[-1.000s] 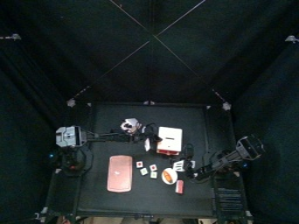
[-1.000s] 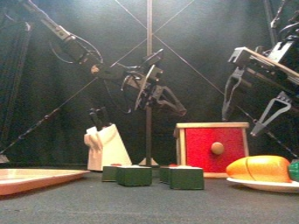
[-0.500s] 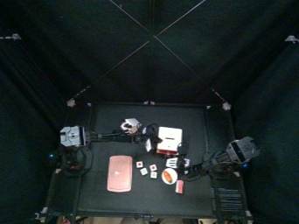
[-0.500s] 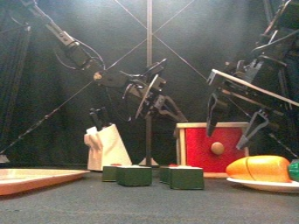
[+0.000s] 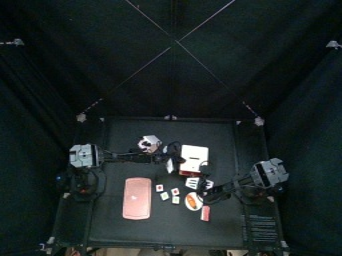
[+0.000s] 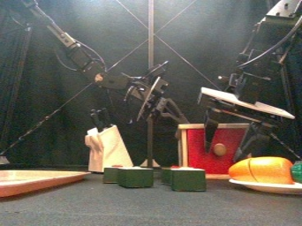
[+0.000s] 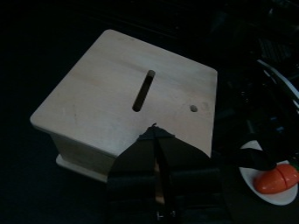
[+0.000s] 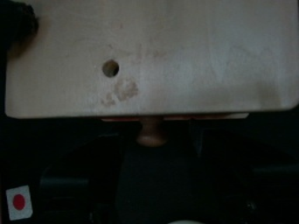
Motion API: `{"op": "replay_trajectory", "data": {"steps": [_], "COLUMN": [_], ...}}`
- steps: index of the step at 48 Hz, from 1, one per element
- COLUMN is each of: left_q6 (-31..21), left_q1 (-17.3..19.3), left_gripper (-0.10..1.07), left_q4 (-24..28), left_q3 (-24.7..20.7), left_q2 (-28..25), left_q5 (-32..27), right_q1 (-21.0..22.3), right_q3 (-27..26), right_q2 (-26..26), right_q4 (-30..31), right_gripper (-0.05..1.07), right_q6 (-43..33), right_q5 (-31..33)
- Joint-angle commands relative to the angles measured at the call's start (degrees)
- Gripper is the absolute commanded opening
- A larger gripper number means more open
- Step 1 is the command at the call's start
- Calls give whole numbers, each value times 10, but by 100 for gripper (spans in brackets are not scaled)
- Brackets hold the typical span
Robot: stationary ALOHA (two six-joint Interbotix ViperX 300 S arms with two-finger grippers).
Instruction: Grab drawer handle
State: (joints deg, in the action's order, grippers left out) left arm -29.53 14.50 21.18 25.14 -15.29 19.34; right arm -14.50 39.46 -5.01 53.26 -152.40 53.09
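The right pincer has come down from high at the worktop's right side and now hangs just in front of the wooden drawer box, jaws spread wide, the drawer's knob between them. The box stands near the middle of the worktop, right of centre, its red drawer front facing the front edge with a round wooden knob on it. In the right wrist view the knob sits just beyond the box's pale top, between the open jaws. The left pincer hovers over the box top, jaws nearly pressed together, holding nothing. Nearer the front edge lie green blocks, a pink tray toward the left, and a plate with an orange toy vegetable toward the right. A pale knife block stands left of the drawer.
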Motion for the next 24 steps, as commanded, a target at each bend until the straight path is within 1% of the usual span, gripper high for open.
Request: {"op": "replay_trajectory", "data": {"steps": [1,24], "left_q6": [1,0], "left_q1": [2,3], "left_gripper": [29,29], "left_q4": [-2,-1], "left_q3": [-16,-16], "left_q2": [3,-1], "left_q5": [2,2], "right_q1": [8,21], "right_q3": [-3,24], "right_q2": [12,33], "right_q4": [4,-2], "right_gripper": [86,60], "right_q6": [0,1], "right_q5": [4,1]}}
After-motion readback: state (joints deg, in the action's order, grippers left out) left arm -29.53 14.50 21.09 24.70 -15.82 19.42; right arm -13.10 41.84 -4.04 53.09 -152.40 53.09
